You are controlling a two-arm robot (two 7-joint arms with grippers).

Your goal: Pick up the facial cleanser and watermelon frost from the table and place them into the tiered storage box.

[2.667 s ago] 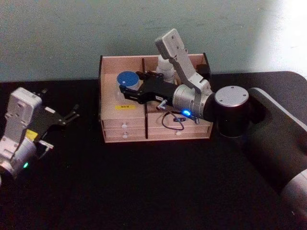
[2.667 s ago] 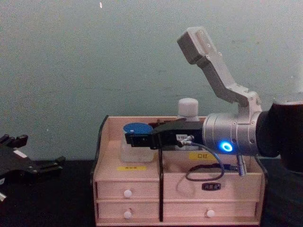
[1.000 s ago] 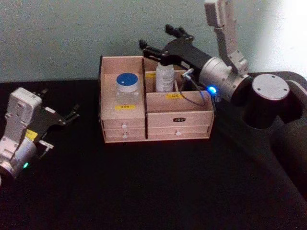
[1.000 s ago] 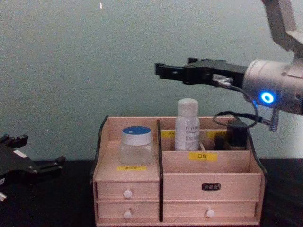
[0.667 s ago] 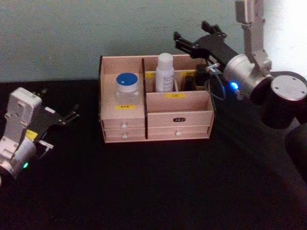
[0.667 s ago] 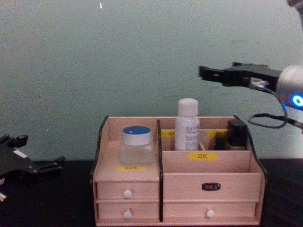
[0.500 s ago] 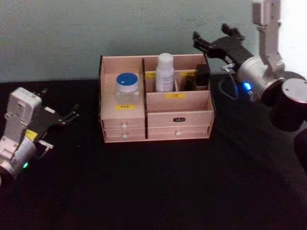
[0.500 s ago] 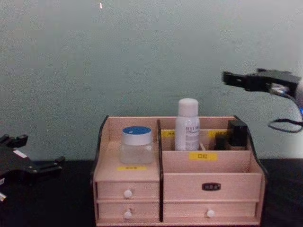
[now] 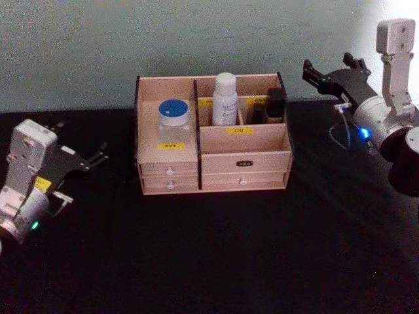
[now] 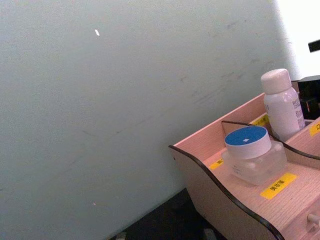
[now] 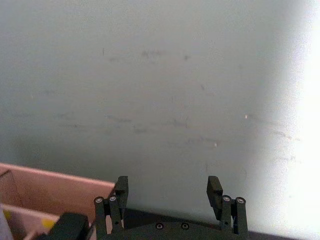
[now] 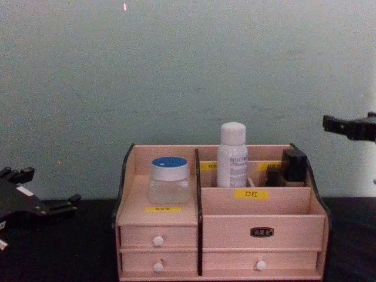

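Since the earlier frame the right gripper (image 9: 330, 70) has pulled back from over the tiered storage box (image 9: 243, 159) to its right side; it hangs above the table, its two black fingers (image 11: 121, 186) spread wide with nothing between them. Off to the far left the left gripper (image 9: 78, 157) sits low over the black table (image 9: 216, 255), parked, its dark prongs apart and empty.

One box stands in the middle, made of pale smooth wood with dark curved edges, yellow labels and three shallow drawers with white knobs. Its left compartment holds one squat clear jar (image 9: 173, 120) with a round blue lid. Just right of the divider, in the back compartment, stands one upright white cylindrical bottle (image 9: 224, 100) with a rounded white cap. Farther right in the back row are two small dark blocky items (image 12: 292, 164), close together.
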